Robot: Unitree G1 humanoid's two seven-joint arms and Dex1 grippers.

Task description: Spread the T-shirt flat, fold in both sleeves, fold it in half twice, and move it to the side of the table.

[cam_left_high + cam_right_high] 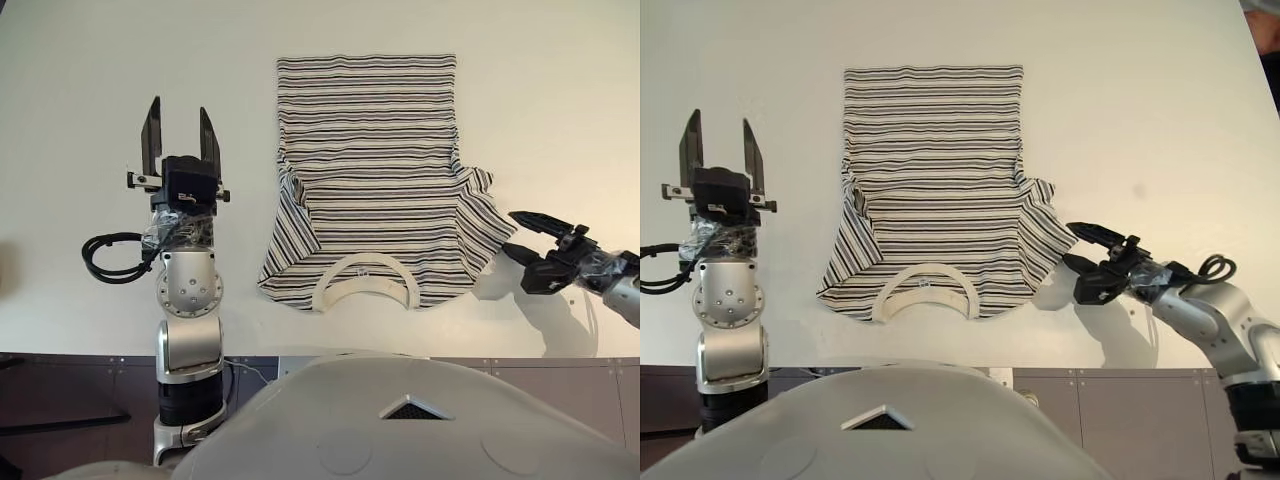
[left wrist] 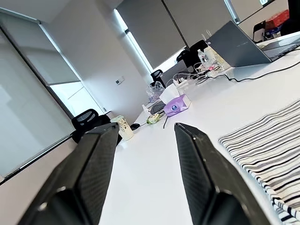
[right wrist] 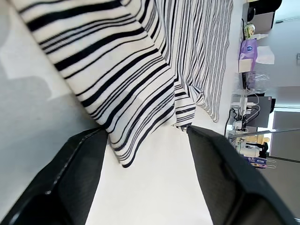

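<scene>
The striped T-shirt (image 1: 370,170) lies face-up around the middle of the tabletop (image 1: 560,100), with its collar (image 1: 365,280) close to the near edge and its hem toward the far edge. It is mostly flat. The right sleeve (image 1: 478,215) sticks out sideways with a ripple in it. The left sleeve seems to be turned in already, though that fold is hard to read.

This is thin, limp cloth. It is light and won't break, but it will sag, drag and bunch if pulled from one point. The best place to pinch is probably the outer edge of the right sleeve, lifting it low and laying it over the body.

The right gripper (image 1: 515,235) sits low, just beside that sleeve. Its jaws are spread and hold nothing, and the sleeve's corner lies right in front of its fingers (image 3: 79,178).

The left gripper (image 1: 181,125) is well apart from the shirt, toward the left edge. It points at the far edge, with its jaws partly open and empty.
</scene>
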